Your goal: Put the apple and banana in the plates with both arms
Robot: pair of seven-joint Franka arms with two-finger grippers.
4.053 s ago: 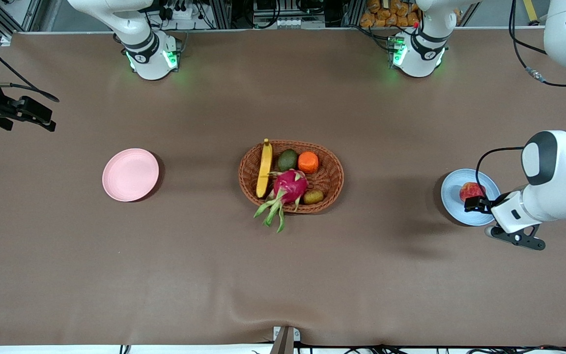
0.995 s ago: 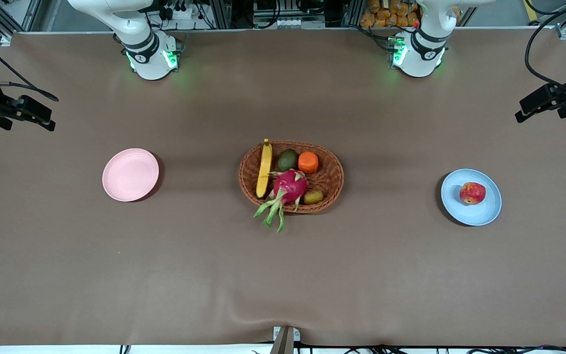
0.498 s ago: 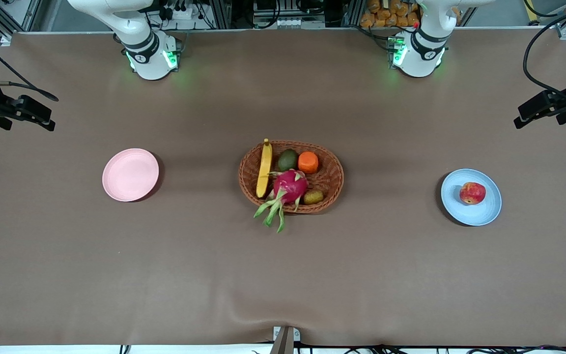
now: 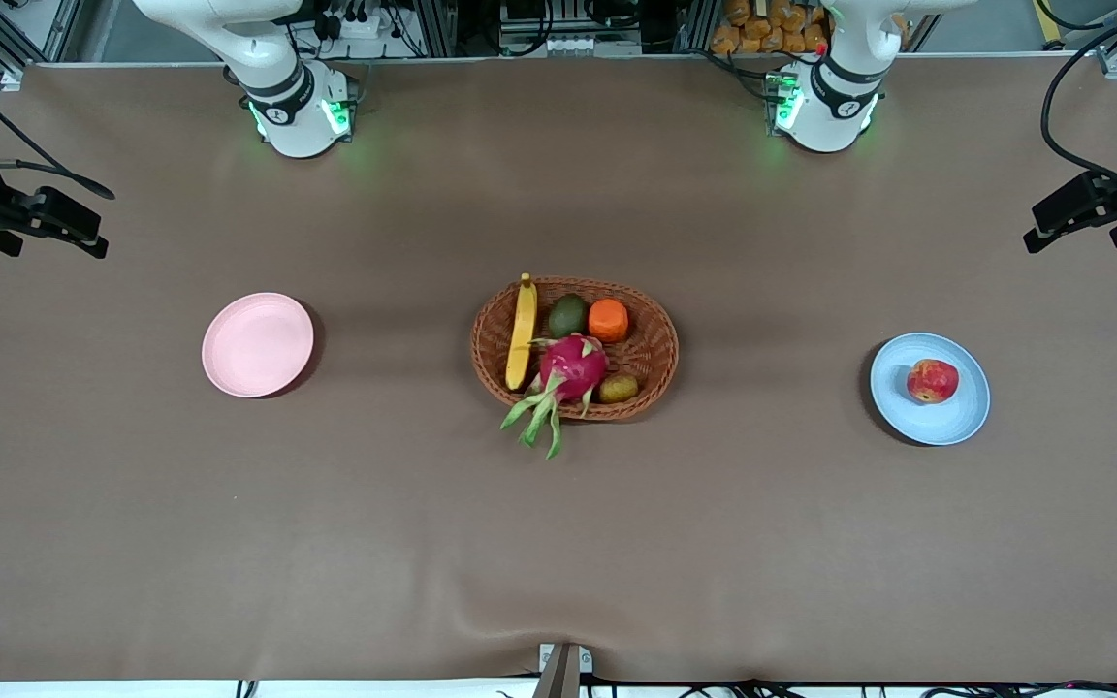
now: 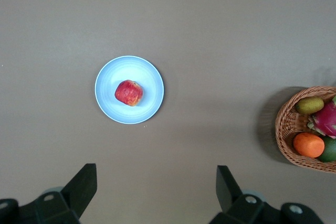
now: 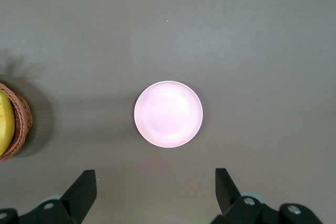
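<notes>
So the small round red apple with yellowish patches (image 4: 932,380) is sitting on the pale blue round plate (image 4: 956,422) toward the left arm's end of the desk, and nothing's touching it anymore. A few seconds back the left arm was over that plate with its fingers open above the apple; now it's pulled away and up, so I'd call the apple half done. The long yellow banana (image 4: 521,333) hasn't budged, it's lying along one edge of the oval woven brown basket (image 4: 655,320) in the middle of the desk, next to a pink dragon fruit (image 4: 571,366), an orange round fruit (image 4: 608,320), a dark green fruit (image 4: 567,315) and a small brownish one (image 4: 619,388). The pale pink round plate (image 4: 258,344) toward the right arm's end has nothing on it, so that's presumably where the banana goes next. Left end effector (image 5: 156,190) is up high over the desk near the blue plate, fingers spread wide, holding nothing. Right end effector (image 6: 155,191) is the same deal, wide open and empty, hanging over the desk by the pink plate; that arm just seems to be waiting. Next move looks like the right arm's job, reaching into the basket.
</notes>
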